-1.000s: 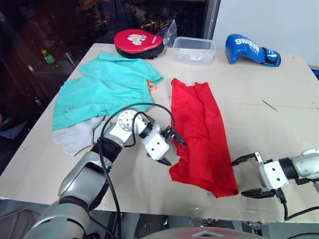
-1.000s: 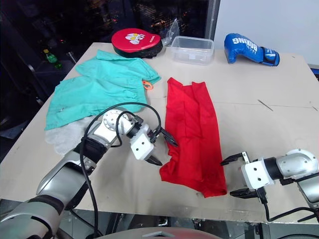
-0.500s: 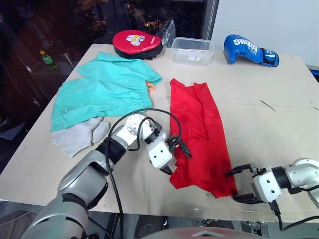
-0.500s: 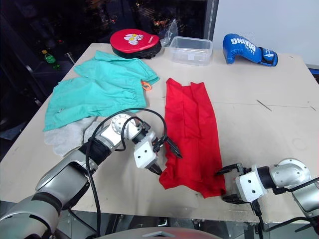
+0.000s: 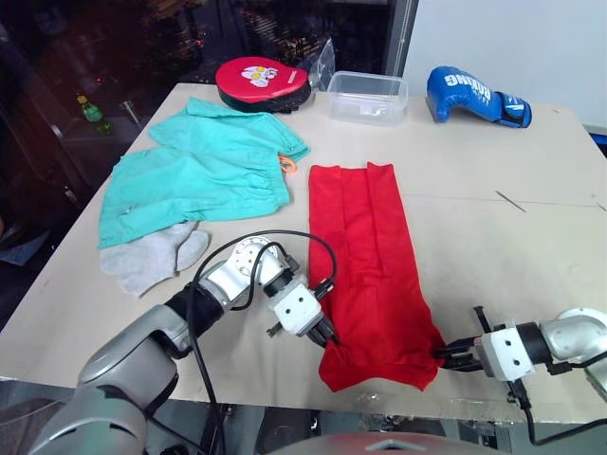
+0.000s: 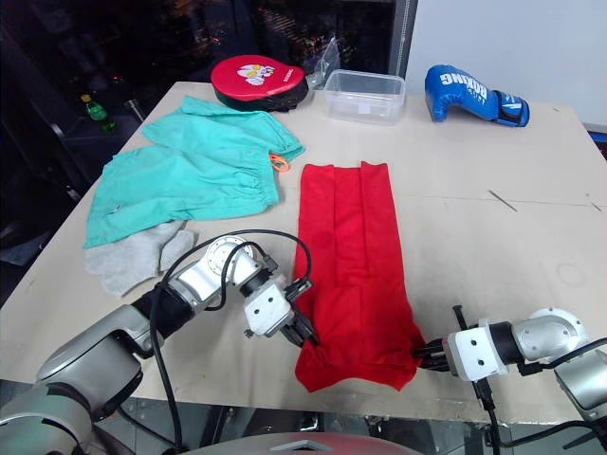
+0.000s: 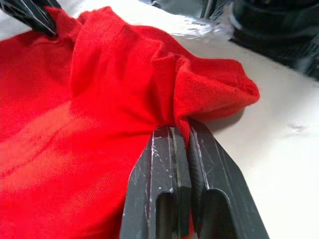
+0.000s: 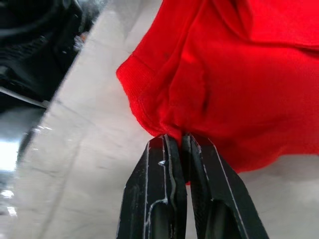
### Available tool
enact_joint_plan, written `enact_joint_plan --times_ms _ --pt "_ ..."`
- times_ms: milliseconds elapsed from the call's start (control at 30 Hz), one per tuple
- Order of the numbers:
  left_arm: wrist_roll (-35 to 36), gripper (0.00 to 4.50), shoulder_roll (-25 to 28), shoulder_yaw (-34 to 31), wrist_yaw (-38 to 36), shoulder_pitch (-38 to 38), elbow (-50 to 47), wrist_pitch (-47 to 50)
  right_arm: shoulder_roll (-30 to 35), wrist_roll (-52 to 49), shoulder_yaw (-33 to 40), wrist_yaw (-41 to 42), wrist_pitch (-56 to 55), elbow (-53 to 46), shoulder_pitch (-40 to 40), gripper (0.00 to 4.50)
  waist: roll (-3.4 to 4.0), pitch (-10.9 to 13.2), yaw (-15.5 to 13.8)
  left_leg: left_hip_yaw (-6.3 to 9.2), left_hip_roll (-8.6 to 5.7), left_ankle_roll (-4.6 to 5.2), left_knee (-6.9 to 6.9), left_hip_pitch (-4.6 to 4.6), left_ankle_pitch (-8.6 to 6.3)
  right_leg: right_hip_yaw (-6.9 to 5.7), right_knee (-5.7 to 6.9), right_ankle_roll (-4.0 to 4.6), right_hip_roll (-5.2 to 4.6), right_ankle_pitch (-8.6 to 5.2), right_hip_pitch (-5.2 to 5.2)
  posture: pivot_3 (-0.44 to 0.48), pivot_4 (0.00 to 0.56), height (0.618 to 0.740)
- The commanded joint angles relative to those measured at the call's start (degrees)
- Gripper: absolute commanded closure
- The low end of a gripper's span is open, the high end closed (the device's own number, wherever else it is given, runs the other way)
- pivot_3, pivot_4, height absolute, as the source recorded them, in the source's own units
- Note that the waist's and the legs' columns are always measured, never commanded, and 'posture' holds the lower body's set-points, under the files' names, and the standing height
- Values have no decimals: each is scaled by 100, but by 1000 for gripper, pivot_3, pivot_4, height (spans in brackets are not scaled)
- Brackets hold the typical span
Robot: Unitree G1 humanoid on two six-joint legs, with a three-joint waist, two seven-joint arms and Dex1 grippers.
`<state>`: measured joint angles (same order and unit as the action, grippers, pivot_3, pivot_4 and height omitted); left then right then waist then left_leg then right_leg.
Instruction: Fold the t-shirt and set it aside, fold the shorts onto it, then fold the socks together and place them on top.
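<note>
Red t-shirt (image 5: 365, 256) is lying long on the table (image 5: 512, 209); the left gripper (image 5: 325, 334) and right gripper (image 5: 453, 356) are each pinching one near corner of it.

T-shirt (image 5: 365, 256) — matt knit cloth (finely ribbed); scuffed black plastic pincer fingers (image 7: 169, 199).

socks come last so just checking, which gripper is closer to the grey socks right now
Left. The left gripper is shut on the t-shirt hem, just right of the socks; the right gripper pinches the hem's near right corner.
</note>
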<state>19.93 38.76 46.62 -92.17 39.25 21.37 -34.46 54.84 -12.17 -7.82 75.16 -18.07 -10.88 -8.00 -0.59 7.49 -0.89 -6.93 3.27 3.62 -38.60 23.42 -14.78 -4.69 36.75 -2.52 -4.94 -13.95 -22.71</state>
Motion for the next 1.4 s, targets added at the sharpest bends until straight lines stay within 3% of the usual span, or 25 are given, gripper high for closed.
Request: enact_joint_plan --times_ms 33,233,367,533,667,1133,1400 --pt "128 4453 -117 -605 -22 -248 -154 -269 116 -419 256 -8 356 -338 -161 4500 0 0 0 0 0 1 0 1 -1 0 0 14 -2 -8 0 0 150 740" --pt "-227 4453 -170 -1202 33 -624 -126 -346 209 -521 289 87 500 -415 -194 4500 0 0 2 6 0 3 -5 6 -2 -7 0 14 -3 -8 -1 0 150 740" --pt "-316 4453 -179 -1256 -19 -733 -266 -87 138 -565 216 110 659 -496 -12 4500 0 0 4 7 -1 8 -6 8 -5 -8 0 14 -2 -8 -1 0 150 740" --pt "-275 2478 -35 -1199 -33 -901 -383 -398 165 -586 230 174 758 -501 92 4500 0 0 3 10 0 6 -6 9 -4 -12 0 14 -2 -8 -1 0 150 740" --pt "-260 2478 117 -1115 -33 -954 -500 -520 175 -586 255 193 825 -523 125 4500 1 0 3 10 0 6 -7 10 -4 -11 0 14 -3 -8 -1 0 150 740" --pt "-156 2478 -163 -1460 -30 -1127 -693 -979 150 -530 268 90 978 -701 63 4500 0 0 2 11 -1 7 -7 10 -4 -13 0 14 -3 -8 -1 0 150 740" --pt "-2 2478 134 -1285 -33 -1142 -752 -1085 144 -523 260 68 1021 -732 43 4500 0 0 4 11 0 8 -7 10 -5 -13 0 13 -3 -7 -1 0 150 740"
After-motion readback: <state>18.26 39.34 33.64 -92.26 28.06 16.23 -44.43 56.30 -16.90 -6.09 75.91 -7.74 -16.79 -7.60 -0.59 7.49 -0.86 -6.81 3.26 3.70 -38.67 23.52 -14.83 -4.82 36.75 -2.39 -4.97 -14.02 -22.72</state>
